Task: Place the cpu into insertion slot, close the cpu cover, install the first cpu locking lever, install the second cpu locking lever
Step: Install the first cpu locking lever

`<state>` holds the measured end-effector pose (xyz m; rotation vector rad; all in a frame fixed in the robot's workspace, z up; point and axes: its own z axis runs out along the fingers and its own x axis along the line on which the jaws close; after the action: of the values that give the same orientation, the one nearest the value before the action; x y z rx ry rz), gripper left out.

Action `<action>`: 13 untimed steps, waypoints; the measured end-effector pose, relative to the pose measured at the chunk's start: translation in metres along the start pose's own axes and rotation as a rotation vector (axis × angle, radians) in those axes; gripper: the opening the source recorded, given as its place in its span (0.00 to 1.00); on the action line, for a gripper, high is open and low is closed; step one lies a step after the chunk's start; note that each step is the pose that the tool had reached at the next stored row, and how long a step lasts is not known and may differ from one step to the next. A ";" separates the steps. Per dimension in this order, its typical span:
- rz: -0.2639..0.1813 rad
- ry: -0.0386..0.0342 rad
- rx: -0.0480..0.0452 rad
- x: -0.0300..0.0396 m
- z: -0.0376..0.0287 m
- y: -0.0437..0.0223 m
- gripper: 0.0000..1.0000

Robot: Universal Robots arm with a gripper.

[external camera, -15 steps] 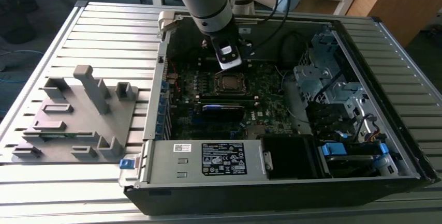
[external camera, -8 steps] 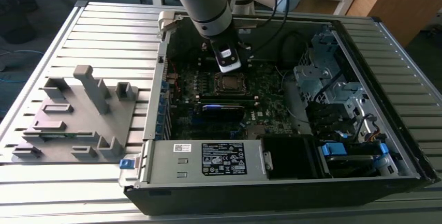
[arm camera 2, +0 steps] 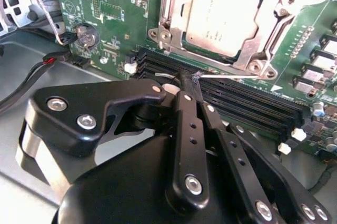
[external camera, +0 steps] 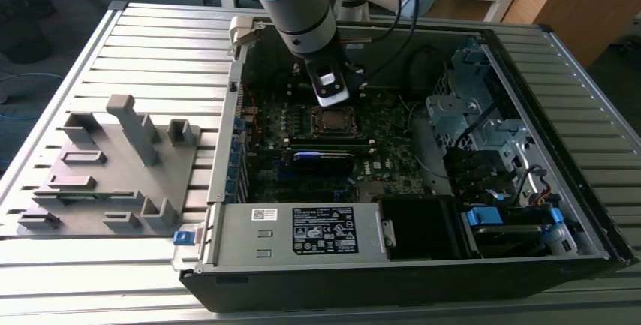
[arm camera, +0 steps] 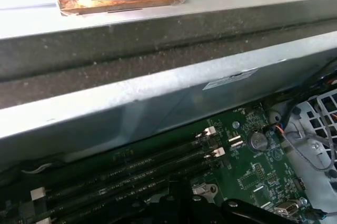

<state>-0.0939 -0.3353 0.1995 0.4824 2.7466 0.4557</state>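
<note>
The cpu lies flat in the insertion slot on the green motherboard, dull silver top up. Around it the silver cpu cover is folded down, framing the chip. A thin wire locking lever runs along the socket's edge beside the memory slots. My gripper is shut, its black fingers pressed together, the tips right at the lever's hooked end; I cannot tell whether they touch it. In the exterior view the gripper hangs inside the open computer case, just above the socket.
Black memory slots lie between gripper and socket, a coin battery off to one side. The case's metal wall stands close behind. The power supply, drive cage and a grey fixture sit around.
</note>
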 end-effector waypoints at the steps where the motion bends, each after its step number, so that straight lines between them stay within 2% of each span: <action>1: 0.003 -0.0014 0.0010 0.0004 0.0007 0.0004 0.11; 7: 0.018 -0.0073 0.0046 0.0027 0.0044 0.0032 0.11; 13: 0.030 -0.0126 0.0093 0.0035 0.0076 0.0027 0.11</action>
<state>-0.0936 -0.3297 0.1927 0.5273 2.7339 0.4458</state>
